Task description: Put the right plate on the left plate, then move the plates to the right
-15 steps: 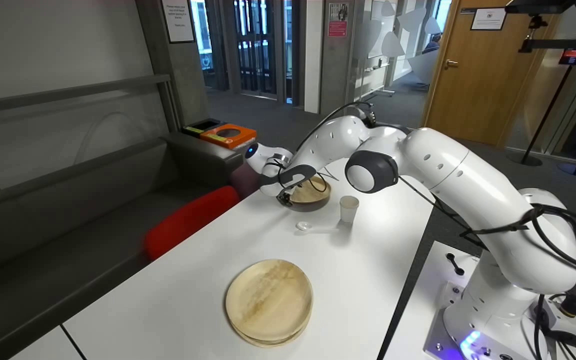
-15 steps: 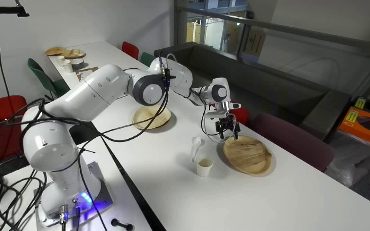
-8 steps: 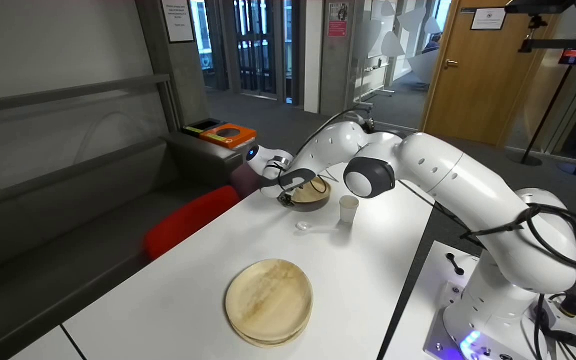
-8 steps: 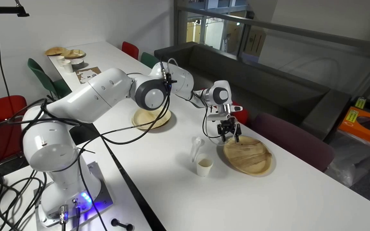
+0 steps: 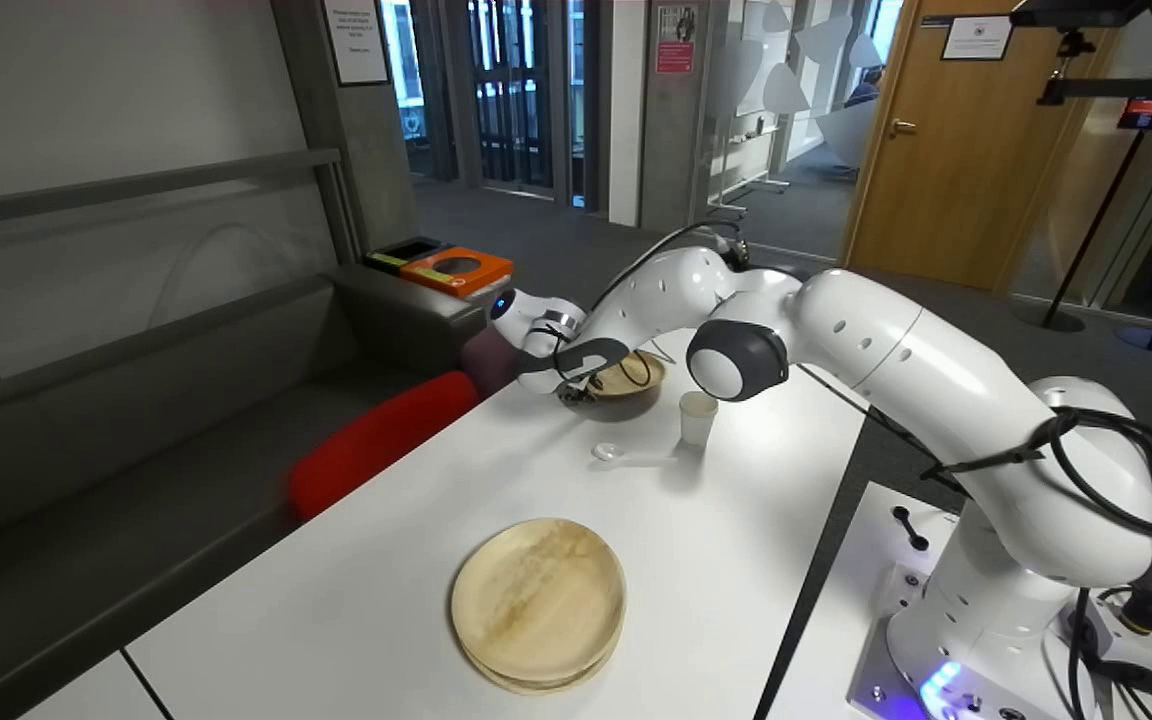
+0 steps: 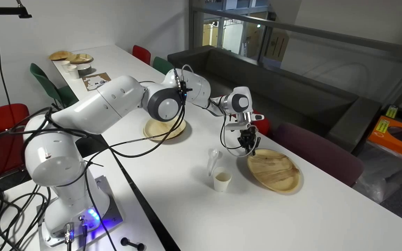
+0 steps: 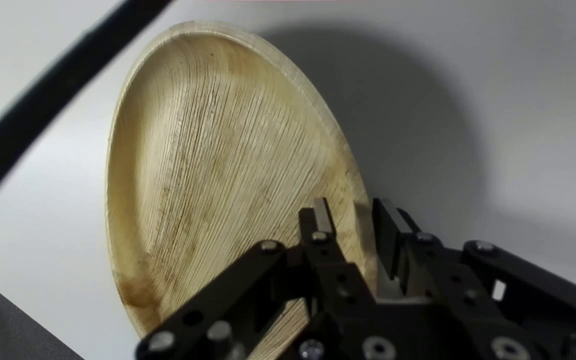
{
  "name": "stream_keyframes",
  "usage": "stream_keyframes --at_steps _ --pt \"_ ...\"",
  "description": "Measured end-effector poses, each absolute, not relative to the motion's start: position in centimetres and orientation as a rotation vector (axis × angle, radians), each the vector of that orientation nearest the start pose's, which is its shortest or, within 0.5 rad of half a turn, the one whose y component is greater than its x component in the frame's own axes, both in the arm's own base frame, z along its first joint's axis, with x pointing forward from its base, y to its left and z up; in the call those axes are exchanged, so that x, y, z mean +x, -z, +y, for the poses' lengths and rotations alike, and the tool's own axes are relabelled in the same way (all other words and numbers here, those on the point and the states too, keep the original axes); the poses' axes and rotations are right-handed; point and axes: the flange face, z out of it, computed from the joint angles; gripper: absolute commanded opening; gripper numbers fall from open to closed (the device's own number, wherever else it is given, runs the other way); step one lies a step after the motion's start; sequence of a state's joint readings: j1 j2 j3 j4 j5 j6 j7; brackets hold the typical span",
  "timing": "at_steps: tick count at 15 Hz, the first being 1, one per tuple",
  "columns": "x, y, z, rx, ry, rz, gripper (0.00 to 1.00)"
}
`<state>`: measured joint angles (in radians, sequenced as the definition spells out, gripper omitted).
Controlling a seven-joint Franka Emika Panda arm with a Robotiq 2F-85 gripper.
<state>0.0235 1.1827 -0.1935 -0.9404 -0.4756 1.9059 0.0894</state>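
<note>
The right plate (image 6: 274,170), a round light-wood dish with a raised rim, lies near the far table edge; it fills much of the wrist view (image 7: 218,165). My gripper (image 7: 350,207) straddles its rim, one finger over the inside and one outside. A gap shows between the inner finger and the rim; the outer finger is very close to it, and contact cannot be told. In an exterior view the gripper (image 6: 252,149) points down at the plate's near edge. The left plate (image 5: 538,600), round and pale with a doubled-looking lower edge, rests apart on the same table.
A white cup (image 6: 222,179) and a white spoon (image 6: 213,161) lie between the two plates, close to the right plate. A black cable (image 6: 145,152) hangs from the arm near the left plate. Chairs (image 6: 316,150) and a sofa (image 5: 166,410) border the table.
The arm has sunk a little and the jaws have come closer together around the rim. The right plate has slid slightly away from the gripper. The left plate has not moved.
</note>
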Motion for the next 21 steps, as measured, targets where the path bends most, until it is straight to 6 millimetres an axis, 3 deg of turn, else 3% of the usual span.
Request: stream_keyframes --at_steps 11,15,21 --pt "76.4 -15.3 -10.4 2.518 0.272 0.066 0.02" --pt "77.1 -17.5 -9.4 2.527 0.192 0.09 0.02" --pt "76.8 -21.6 -5.2 2.522 0.027 0.235 0.02"
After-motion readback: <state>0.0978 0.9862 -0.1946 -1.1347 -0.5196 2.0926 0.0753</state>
